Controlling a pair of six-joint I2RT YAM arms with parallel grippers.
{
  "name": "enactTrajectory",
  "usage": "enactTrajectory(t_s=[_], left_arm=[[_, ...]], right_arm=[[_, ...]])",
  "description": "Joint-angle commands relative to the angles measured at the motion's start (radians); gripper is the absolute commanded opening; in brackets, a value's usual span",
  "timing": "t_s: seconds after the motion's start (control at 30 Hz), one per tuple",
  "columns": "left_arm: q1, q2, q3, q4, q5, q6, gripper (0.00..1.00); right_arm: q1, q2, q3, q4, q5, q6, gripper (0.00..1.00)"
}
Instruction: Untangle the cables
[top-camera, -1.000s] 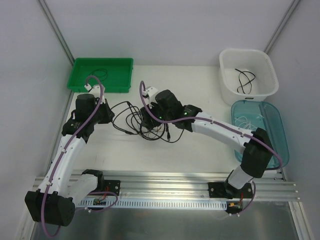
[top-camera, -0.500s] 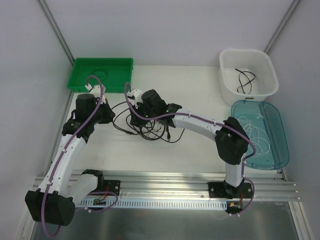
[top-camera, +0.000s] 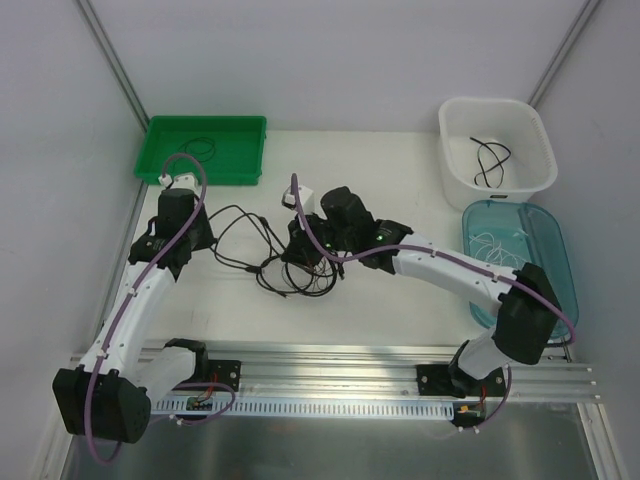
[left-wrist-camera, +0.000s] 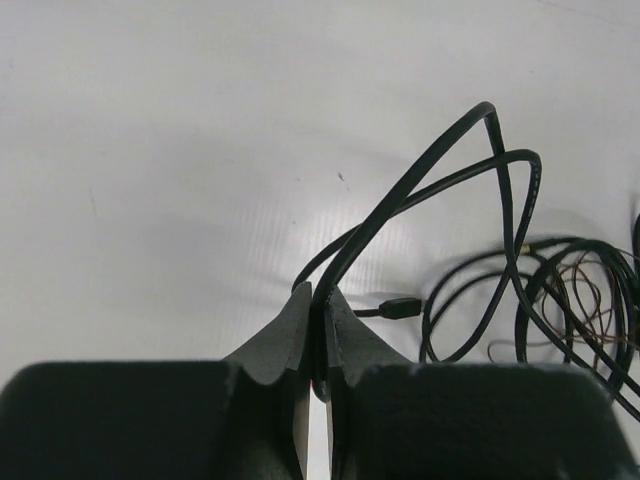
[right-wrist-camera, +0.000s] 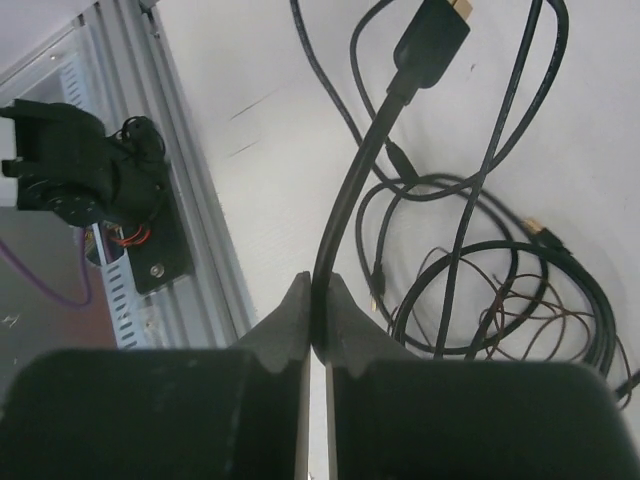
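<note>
The cables (top-camera: 285, 265) lie as a black tangle mid-table, with a thin brownish wire in it. My left gripper (top-camera: 205, 235) sits left of the tangle, and in its wrist view the left gripper (left-wrist-camera: 318, 296) is shut on a black cable (left-wrist-camera: 440, 160) that arches away towards the pile (left-wrist-camera: 560, 300). A small plug (left-wrist-camera: 400, 307) lies just beyond its tips. My right gripper (top-camera: 298, 256) is over the tangle. Close up, the right gripper (right-wrist-camera: 315, 288) is shut on a thicker black cable (right-wrist-camera: 350, 190) ending in a gold-tipped plug (right-wrist-camera: 432, 42), lifted above the tangle (right-wrist-camera: 490, 300).
A green tray (top-camera: 240, 130) at the back left holds a small black cord. At the back right, a white tub (top-camera: 455, 150) holds another. A teal tray (top-camera: 550, 240) with a thin white cord lies on the right. An aluminium rail (top-camera: 330, 362) runs along the near edge.
My right gripper has gone from open to shut on the thick black cable, swinging left and then back right. The tangle shifted with it. The left gripper kept its hold.
</note>
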Motion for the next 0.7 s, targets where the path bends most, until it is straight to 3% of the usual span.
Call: enactTrajectory(t_s=[0.0,0.13,0.27,0.37,0.5,0.67], left_arm=[[0.010,-0.011,0.028,-0.016,-0.096,-0.046,0.00],[0.010,-0.042,0.020,-0.012,-0.090,-0.046,0.00],[0.010,-0.064,0.014,0.001,-0.079,-0.044,0.00],[0.010,-0.079,0.009,0.010,-0.084,-0.043,0.00],[0.010,-0.096,0.006,0.021,-0.071,-0.041,0.00],[0.010,-0.105,0.000,0.028,-0.065,-0.040,0.00]], right_arm=[[0.006,-0.079,-0.038,-0.039,-0.041,-0.052,0.01],[0.001,-0.073,-0.100,-0.074,0.063,-0.043,0.03],[-0.023,-0.072,-0.144,-0.094,0.134,-0.014,0.39],[-0.028,-0.092,-0.153,-0.096,0.172,-0.002,0.55],[-0.030,-0.096,-0.147,-0.117,0.249,0.020,0.60],[-0.031,-0.150,-0.173,-0.139,0.520,0.115,0.59]])
